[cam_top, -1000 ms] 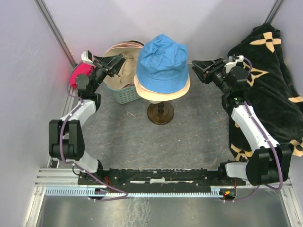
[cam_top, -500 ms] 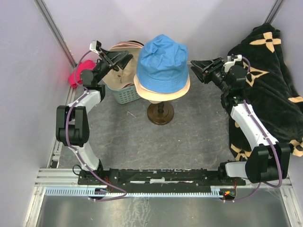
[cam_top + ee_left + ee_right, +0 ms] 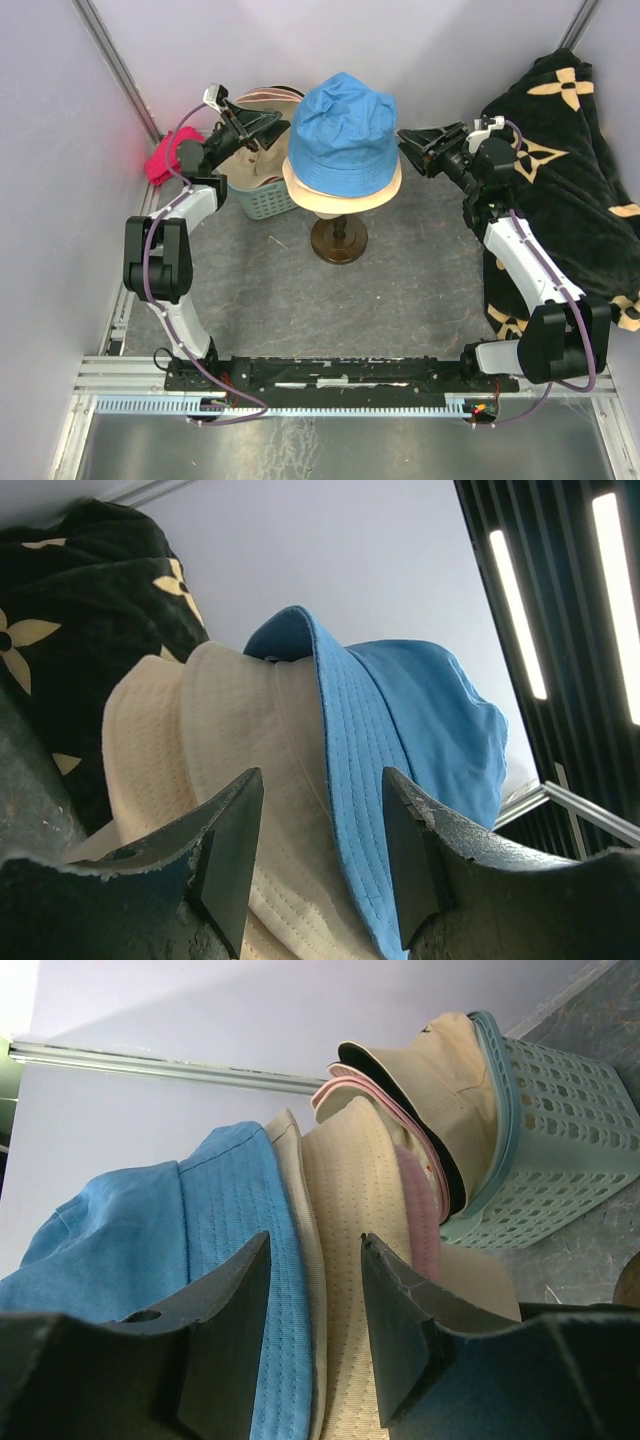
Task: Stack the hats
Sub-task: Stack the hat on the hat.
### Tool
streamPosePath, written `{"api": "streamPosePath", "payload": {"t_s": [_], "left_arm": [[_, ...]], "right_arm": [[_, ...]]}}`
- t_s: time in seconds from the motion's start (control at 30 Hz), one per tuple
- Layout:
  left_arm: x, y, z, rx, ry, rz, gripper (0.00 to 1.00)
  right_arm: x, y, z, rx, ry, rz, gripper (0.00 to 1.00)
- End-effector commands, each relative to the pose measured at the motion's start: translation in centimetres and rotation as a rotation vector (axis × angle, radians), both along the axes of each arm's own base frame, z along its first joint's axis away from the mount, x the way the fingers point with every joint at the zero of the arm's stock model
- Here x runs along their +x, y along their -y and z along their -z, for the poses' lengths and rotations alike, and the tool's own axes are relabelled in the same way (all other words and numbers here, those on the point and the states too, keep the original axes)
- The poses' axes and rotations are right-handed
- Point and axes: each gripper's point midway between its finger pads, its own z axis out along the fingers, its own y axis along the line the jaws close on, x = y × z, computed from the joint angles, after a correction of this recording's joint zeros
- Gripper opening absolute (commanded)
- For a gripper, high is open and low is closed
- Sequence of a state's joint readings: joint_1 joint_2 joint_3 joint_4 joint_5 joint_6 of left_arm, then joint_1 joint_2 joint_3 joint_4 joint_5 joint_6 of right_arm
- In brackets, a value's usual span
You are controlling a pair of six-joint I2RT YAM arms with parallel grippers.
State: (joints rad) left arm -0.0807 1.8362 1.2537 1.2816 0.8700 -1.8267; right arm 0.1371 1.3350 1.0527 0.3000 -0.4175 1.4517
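A blue hat sits on top of a cream hat on a wooden stand mid-table. More hats, tan uppermost, lie in a teal basket to the left. My left gripper is open, its tips close to the blue hat's left side. The left wrist view shows the blue brim and cream hat just beyond the open left gripper. My right gripper is open at the stack's right side. Past it the right wrist view shows the blue brim, cream hat and a pink edge.
A large black cloth with beige flower marks drapes the right side behind my right arm. A small magenta cloth lies at the left wall. Walls close in on three sides. The basket stands just left of the hat stand.
My left gripper has swung right from over the basket toward the blue hat and its jaws have spread wider. My right gripper has edged slightly left toward the stack.
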Motion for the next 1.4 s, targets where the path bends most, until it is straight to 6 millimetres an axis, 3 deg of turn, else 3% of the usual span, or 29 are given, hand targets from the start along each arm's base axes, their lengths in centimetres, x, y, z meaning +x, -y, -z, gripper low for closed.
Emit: {"api": "streamPosePath", "payload": {"t_s": [0.0, 0.43, 0.7, 0.8, 0.93, 1.23, 1.37], "left_arm": [[-0.4, 1.0, -1.5, 0.032, 0.106, 0.024, 0.58], [-0.9, 2.5, -1.6, 0.053, 0.130, 0.085, 0.59], [-1.0, 2.7, -2.7, 0.030, 0.161, 0.102, 0.57], [-1.1, 3.0, -2.9, 0.023, 0.171, 0.112, 0.49], [-1.1, 3.1, -2.7, 0.011, 0.165, 0.119, 0.24], [-1.0, 3.4, -1.8, -0.002, 0.149, 0.133, 0.05], [-0.9, 3.3, -1.0, -0.002, 0.124, 0.125, 0.03]], "right_arm": [[-0.1, -0.4, -3.6, 0.014, 0.109, -0.014, 0.49], [0.1, -0.6, -3.8, 0.026, 0.118, -0.021, 0.49], [0.2, -0.8, -3.7, 0.029, 0.117, -0.028, 0.49], [0.2, -0.8, -3.6, 0.030, 0.117, -0.028, 0.49], [0.3, -1.0, -3.5, 0.040, 0.116, -0.037, 0.49], [0.5, -1.3, -3.3, 0.063, 0.118, -0.052, 0.49], [0.3, -1.5, -3.5, 0.079, 0.130, -0.071, 0.49]]}}
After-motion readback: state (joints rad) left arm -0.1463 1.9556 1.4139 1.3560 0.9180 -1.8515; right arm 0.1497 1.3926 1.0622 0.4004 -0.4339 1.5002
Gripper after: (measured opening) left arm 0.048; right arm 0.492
